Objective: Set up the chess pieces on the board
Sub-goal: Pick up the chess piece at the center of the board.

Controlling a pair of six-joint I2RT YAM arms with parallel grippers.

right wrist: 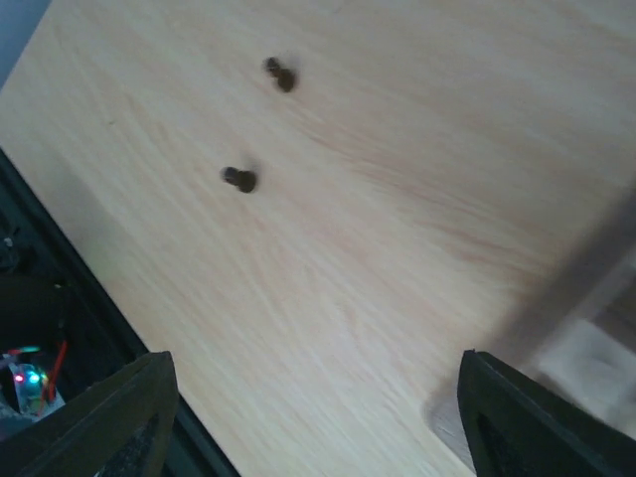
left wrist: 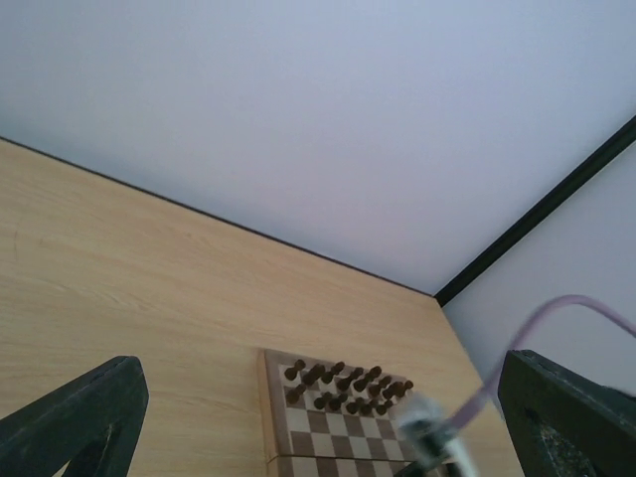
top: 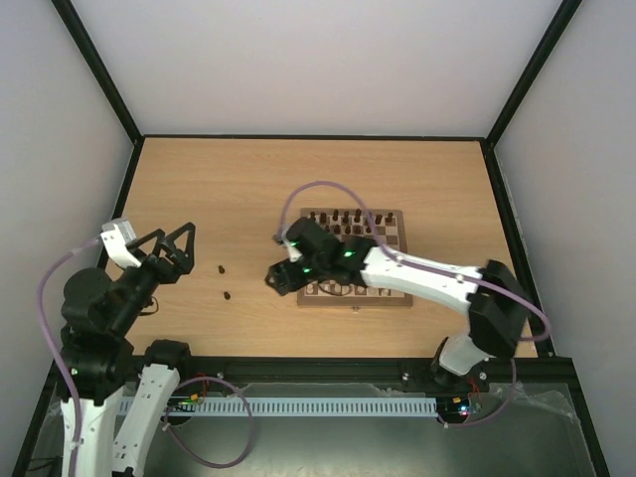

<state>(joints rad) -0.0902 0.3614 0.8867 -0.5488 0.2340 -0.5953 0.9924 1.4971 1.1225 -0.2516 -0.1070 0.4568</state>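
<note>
Right claw (right wrist: 313,378) hanging wide open and empty, facing two stray chess pieces (right wrist: 238,179).
I am keeping the jaws spread and gripping nothing because, as I judge it, one of these two dark pieces lying on the table (top: 397,179) just left of the board (top: 393,238) is my next pickup. Other dark pieces are standing in rows at the board's far side. My right arm (top: 427,278) is stretching low across the board, with the wrist tilting down toward the strays. My left claw (top: 171,243) is waiting raised and open near the table's left edge, well apart.
</note>
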